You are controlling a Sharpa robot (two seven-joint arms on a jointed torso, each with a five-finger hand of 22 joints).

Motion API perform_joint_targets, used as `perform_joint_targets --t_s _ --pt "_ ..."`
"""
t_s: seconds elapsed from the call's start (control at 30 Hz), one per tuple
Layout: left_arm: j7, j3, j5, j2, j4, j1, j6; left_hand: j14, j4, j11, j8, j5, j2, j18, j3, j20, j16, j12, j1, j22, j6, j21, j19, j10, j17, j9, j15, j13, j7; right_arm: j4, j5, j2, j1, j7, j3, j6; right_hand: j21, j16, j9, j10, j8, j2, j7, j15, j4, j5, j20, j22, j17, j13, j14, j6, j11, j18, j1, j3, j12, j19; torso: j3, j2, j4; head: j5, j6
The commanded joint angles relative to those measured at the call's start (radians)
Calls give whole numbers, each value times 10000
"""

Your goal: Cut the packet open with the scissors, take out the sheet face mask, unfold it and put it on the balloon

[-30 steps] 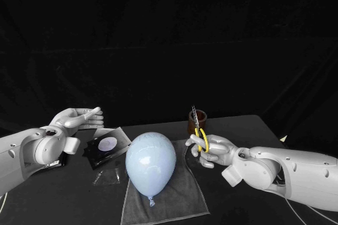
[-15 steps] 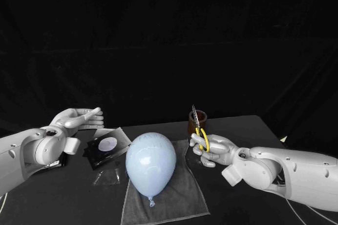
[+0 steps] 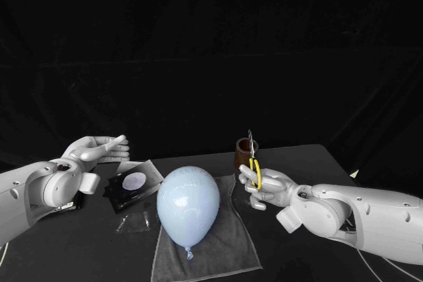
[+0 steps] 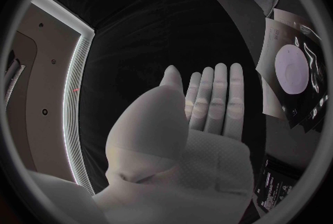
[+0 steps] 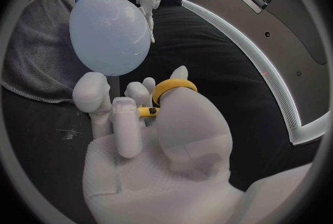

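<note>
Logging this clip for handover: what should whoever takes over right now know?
Right hand holds the scissors, blades up, by the brown cup.
Left hand open, raised, empty.
Packet lies flat left of the balloon, which rests on the grey towel.
Done: scissors in hand.
Left: cut packet, take out mask, unfold, put on balloon.

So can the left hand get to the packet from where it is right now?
Probably yes. The left hand is open and empty, close by the packet, which lies flat with nothing on top. The balloon sits on the packet's far side, and the right hand with the scissors is beyond that.
</note>
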Motion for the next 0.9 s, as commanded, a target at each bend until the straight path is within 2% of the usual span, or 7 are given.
perform_joint_targets --t_s 0.03,0.27,0.4,0.47,0.53,0.83,0.9 --pt "46 8 -97 24 1 2 34 -58 7 48 -46 -35 -23 116 -63 21 -49 -54 94 -16 19 -16 46 9 11 -6 43 -10 59 16 -38 18 4 25 12 184 -172 -55 212 2931 300 -27 64 119 61 -37 65 -53 1453 392 430 -258 -1088 225 -159 -279 2229 -231 1 -3 0 -8 6" --pt "46 8 -105 28 -5 2 31 -58 7 48 -46 -35 -23 116 -63 21 -49 -54 94 -16 19 -16 46 9 11 -6 43 -10 59 15 -130 32 0 -34 12 341 -179 17 620 2443 934 -114 267 312 130 -39 244 26 1406 317 283 -989 -889 249 -376 -275 2269 -474 -4 3 3 -12 2" --pt "45 7 -107 28 -8 2 23 -58 7 48 -46 -35 -23 116 -63 21 -49 -54 94 -16 19 -16 46 9 11 -6 43 -10 59 20 -90 39 0 23 12 435 -309 -61 680 1429 1042 -93 358 389 117 -36 323 -20 1138 -420 86 -1361 -796 285 -358 -272 1679 -645 -2 0 0 -18 -6" --pt "45 7 -109 28 -10 2 20 -58 7 48 -46 -35 -23 116 -63 21 -49 -54 94 -16 19 -16 46 9 11 -6 43 -10 59 16 -46 43 0 60 12 502 -397 -163 572 37 904 -68 453 459 74 -34 389 -55 836 -1522 -108 -1612 -709 310 -302 -274 694 -754 -2 -5 -4 -8 1" --pt "46 7 -116 28 -11 2 20 -58 7 48 -46 -35 -23 116 -63 21 -49 -54 94 -16 19 -16 46 9 11 -6 43 -10 59 17 -22 44 -1 80 12 574 -174 -202 336 -2265 551 -32 594 556 14 -31 470 61 657 -3483 -156 -1911 -592 275 -227 -276 -1217 -605 -2 -8 -2 -7 0" --pt "49 5 -157 23 -11 2 12 -51 8 46 -63 -35 -20 118 -90 23 -56 -69 135 -22 31 -16 46 20 19 -19 41 -7 58 34 27 44 -1 96 12 941 1131 -132 -819 -3044 -878 -35 831 723 -326 -42 597 677 605 -5454 193 -2493 -327 33 49 -276 -3283 458 0 -8 -2 0 17" --pt "49 5 -160 23 -9 2 12 -51 8 46 -63 -35 -20 118 -90 23 -56 -69 135 -22 31 -16 46 20 19 -19 41 -7 58 25 49 45 -1 101 12 982 1286 -93 -940 -3210 -983 -12 875 743 -443 -32 632 754 683 -5660 253 -2507 -296 -3 204 -251 -3503 575 -4 -6 0 -1 19"
